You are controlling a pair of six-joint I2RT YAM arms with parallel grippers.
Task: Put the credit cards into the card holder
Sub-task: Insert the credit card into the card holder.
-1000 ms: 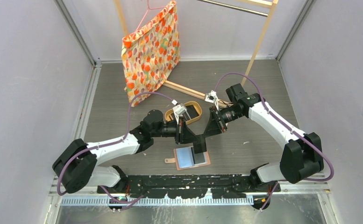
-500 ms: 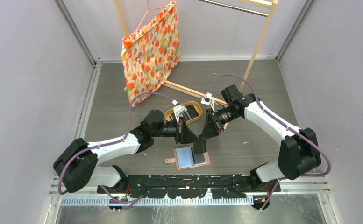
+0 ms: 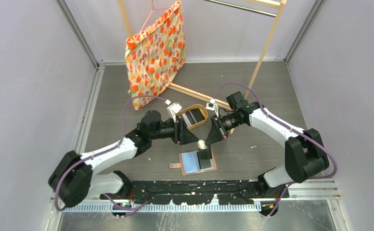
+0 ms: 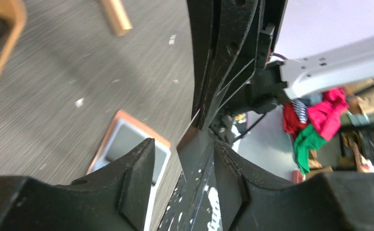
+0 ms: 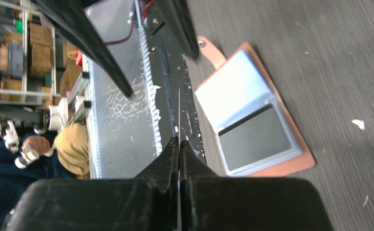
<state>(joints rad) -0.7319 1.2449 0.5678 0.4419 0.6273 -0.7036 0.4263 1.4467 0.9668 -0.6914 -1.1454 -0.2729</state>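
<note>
Left hand (image 4: 183,147) now back, released — right hand (image 5: 179,142) clenched on thin, flat credit card (image 5: 179,115)

Floral bag (image 3: 155,53) hanging beside wooden rack (image 3: 266,45); oval wooden tray (image 3: 205,114).

I count two claws, the left claw (image 4: 182,147) and the right claw (image 5: 179,142); one card holder (image 3: 198,161) at lower centre; one credit card (image 5: 179,115) seen edge-on; one oval tray (image 3: 206,114), its stacked cards (image 3: 192,118) too bunched to count; one floral bag (image 3: 155,50).
</note>
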